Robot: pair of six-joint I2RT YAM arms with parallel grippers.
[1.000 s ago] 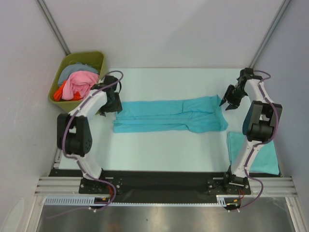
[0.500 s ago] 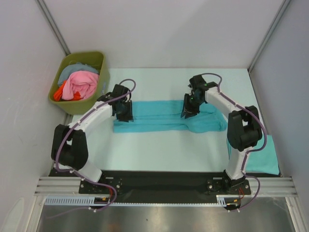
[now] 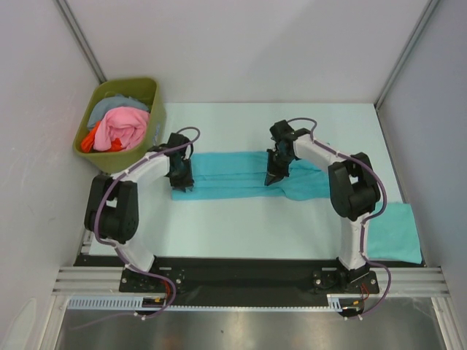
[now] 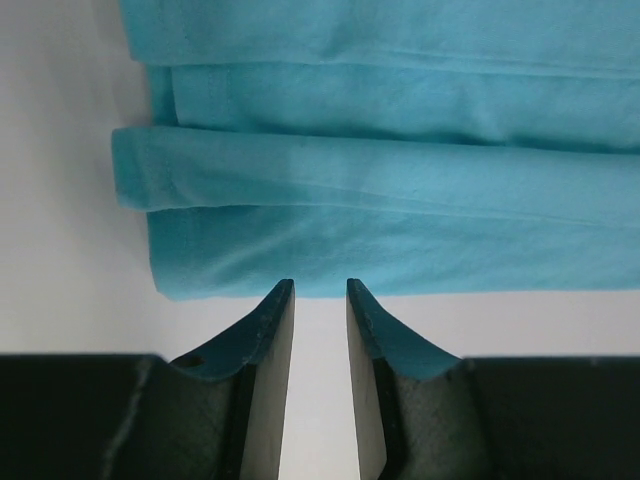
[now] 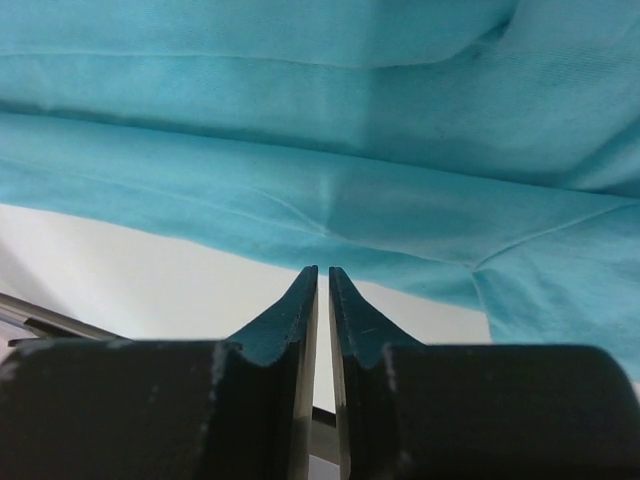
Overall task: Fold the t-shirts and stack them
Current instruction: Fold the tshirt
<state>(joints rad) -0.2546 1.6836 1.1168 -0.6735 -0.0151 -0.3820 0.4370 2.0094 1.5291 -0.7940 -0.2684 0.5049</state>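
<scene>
Top: high on the near side, looking down on the whole tabletop.
Wrists: close, facing the shirt's near edge.
Shared: shirt.

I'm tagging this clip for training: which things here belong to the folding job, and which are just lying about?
Part of the job:
long t-shirt stretched across mid-table
folded t-shirt at the near right corner

Also part of the job:
olive-green bin at the far left
pink cloth, grey-blue cloth and orange cloth inside it

Just lying about:
nothing
</scene>
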